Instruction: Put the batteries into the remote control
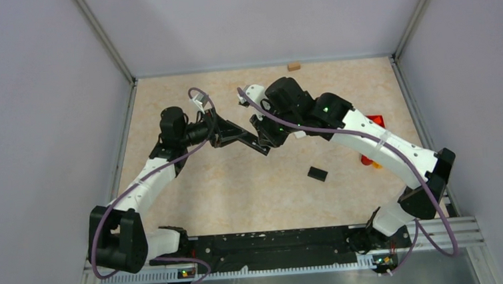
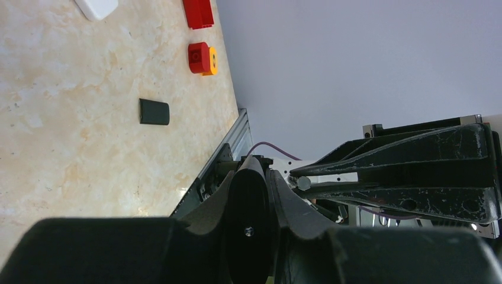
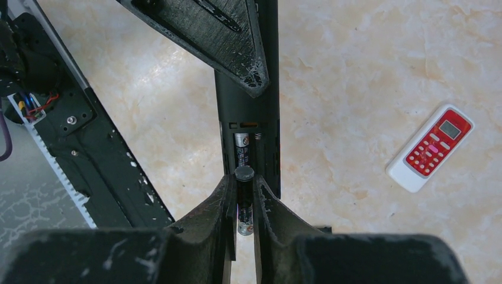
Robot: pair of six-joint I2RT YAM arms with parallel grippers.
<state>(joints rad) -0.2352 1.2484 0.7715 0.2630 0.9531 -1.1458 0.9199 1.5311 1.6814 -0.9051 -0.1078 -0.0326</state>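
Observation:
My left gripper (image 1: 235,135) is shut on a slim black remote (image 1: 258,145) and holds it above the table. In the left wrist view the gripper (image 2: 256,173) clamps the remote (image 2: 248,216) end-on. In the right wrist view the remote (image 3: 247,112) shows an open compartment with one battery (image 3: 242,151) lying in it. My right gripper (image 3: 244,182) is shut on a second dark battery (image 3: 244,201) right at the compartment's end. It also shows in the top view (image 1: 266,135) and the left wrist view (image 2: 414,177). Other batteries are out of view.
A small black battery cover (image 1: 317,173) lies on the table right of centre. A white and red remote (image 3: 430,148) lies to the right. Red blocks (image 2: 201,58) sit near the right wall, partly under the right arm (image 1: 369,137). A wooden block (image 1: 293,66) is at the back edge.

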